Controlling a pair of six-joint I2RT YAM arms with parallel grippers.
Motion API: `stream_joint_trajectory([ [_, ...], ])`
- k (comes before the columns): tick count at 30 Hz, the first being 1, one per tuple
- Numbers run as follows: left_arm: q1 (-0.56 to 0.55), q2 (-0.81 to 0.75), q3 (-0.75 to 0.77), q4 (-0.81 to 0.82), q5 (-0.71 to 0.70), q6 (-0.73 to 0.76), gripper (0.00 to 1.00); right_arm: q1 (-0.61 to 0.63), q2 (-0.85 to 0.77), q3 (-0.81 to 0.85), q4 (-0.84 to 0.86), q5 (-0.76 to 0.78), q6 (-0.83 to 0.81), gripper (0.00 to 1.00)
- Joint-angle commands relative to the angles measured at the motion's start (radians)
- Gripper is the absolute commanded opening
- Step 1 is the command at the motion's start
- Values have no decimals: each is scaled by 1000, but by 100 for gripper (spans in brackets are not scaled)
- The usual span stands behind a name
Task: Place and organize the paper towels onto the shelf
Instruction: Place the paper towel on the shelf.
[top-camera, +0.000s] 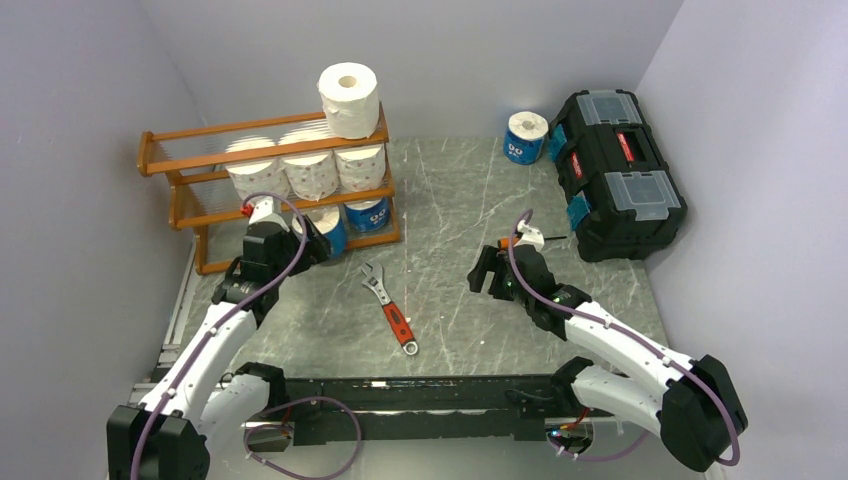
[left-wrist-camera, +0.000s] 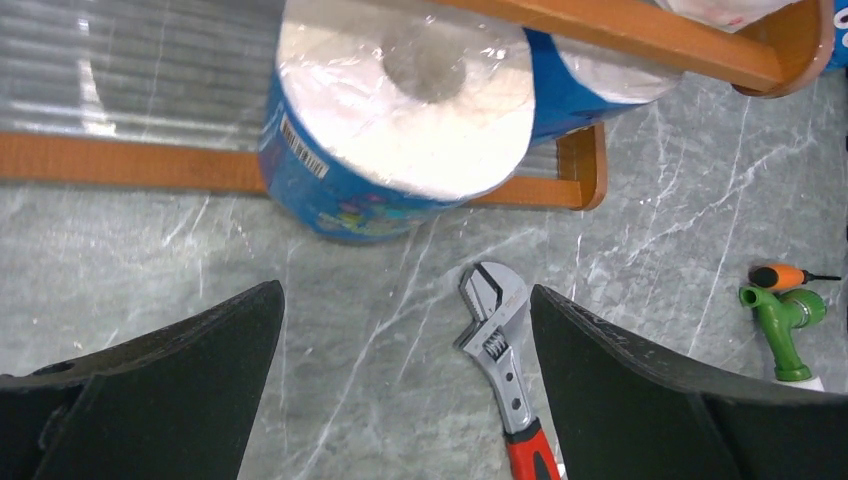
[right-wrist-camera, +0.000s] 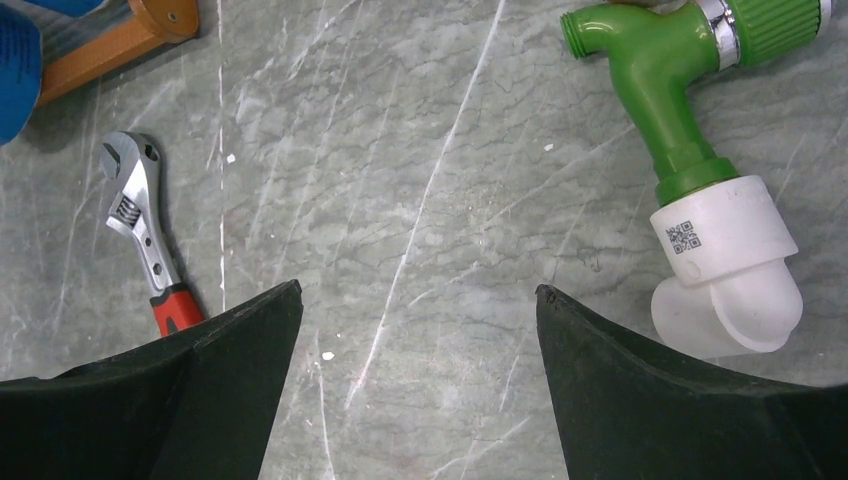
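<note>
While left gripper and right gripper are sitting jaws-apart and empty, you're likely facing a light, squashy, slick blue-wrapped roll, so be pinching across its sides.

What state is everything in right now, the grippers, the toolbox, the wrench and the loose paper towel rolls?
Left gripper: open, holding nothing.
Right gripper: open, holding nothing.
Toolbox: lid shut.
White roll: standing on end atop the shelf.
Blue roll: on the table, not shelved.
Wrench: lying flat on the table.

Adjustable wrench, red handle, lies flat mid-worktop. Black toolbox stands far right. Green plastic tap lies between them.
</note>
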Motion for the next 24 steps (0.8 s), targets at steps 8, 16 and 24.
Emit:
stream_joint_trajectory([
  [8,-3,105,56,41,-42,109,87,-3,-37,-9,50,8,-14,89],
  [16,-3,193,76,40,-83,107,72,-5,-25,-12,59,4,-16,89],
  [24,-2,291,69,138,-96,53,63,-4,-56,-19,51,15,-18,89],
])
